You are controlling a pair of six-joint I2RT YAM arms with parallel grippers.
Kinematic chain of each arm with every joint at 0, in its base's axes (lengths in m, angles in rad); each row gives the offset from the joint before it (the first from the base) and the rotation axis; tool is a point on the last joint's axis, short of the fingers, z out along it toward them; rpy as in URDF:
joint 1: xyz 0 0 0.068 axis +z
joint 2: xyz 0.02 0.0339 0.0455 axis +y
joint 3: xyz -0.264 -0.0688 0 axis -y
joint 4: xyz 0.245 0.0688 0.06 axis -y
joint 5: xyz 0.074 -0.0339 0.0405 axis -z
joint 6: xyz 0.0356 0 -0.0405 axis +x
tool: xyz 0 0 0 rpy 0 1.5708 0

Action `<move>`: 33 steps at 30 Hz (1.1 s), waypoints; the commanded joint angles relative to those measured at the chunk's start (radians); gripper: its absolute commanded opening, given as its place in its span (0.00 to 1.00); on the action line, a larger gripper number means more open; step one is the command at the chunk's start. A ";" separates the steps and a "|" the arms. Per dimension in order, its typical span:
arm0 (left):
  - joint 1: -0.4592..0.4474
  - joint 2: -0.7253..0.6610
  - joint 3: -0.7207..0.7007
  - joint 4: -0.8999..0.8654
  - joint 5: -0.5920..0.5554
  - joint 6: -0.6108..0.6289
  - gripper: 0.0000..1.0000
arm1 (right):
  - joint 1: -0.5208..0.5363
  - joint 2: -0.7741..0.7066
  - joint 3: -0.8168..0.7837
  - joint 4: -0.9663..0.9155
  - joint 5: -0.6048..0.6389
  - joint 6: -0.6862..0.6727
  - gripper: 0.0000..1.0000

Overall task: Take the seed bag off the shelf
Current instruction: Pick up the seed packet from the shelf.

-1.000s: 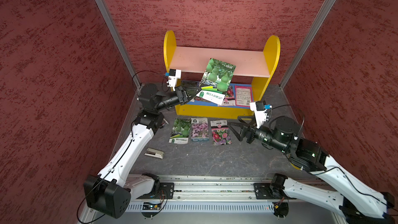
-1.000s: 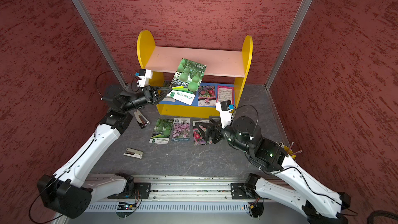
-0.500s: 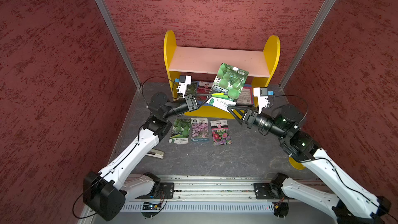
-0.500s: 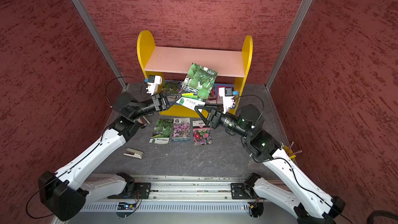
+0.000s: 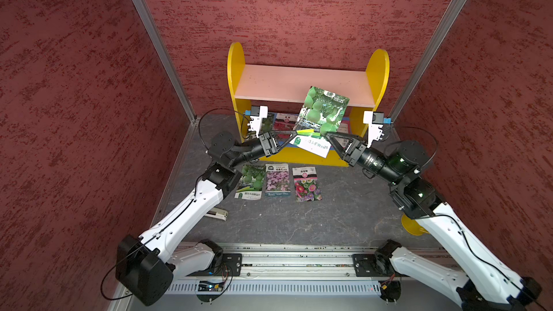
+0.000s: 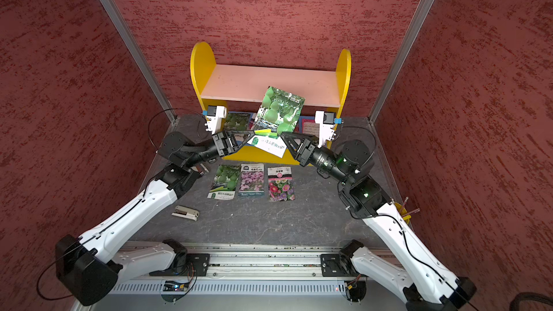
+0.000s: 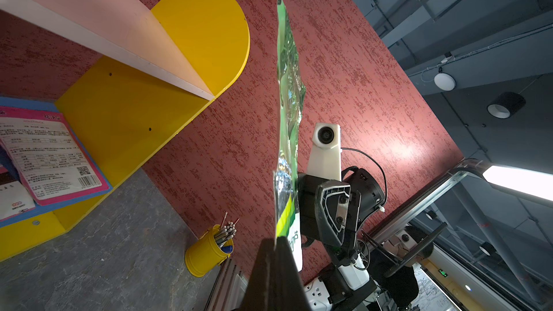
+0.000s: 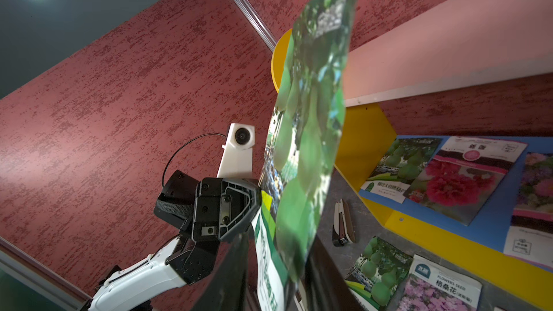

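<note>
The left pincer [image 5: 291, 133] was clamped tight on a lower corner of the seed bag [image 5: 324, 109]. This green, gourd-printed packet hung tilted in the air before the shelf [image 5: 299, 82], clear of both boards, over the counter [image 5: 329, 222]. The right pincer [image 5: 328, 137] stood narrow, its fingers astride the bag's white lower strip; whether they pressed it could not be told. The strip's green writing was unreadable. A purple-flower packet [image 8: 440, 291] on the counter read "FLOWERS SEED" and "格桑花".
</note>
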 commanded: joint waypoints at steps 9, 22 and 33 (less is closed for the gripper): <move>-0.017 0.016 -0.011 0.057 -0.009 0.007 0.18 | -0.035 0.008 0.031 0.034 -0.012 0.006 0.00; 0.111 -0.102 0.107 -0.692 -0.028 0.383 1.00 | -0.145 0.004 0.137 -0.682 -0.047 -0.216 0.00; 0.116 -0.204 0.129 -0.945 -0.083 0.541 1.00 | -0.244 0.023 -0.016 -0.889 -0.135 -0.330 0.00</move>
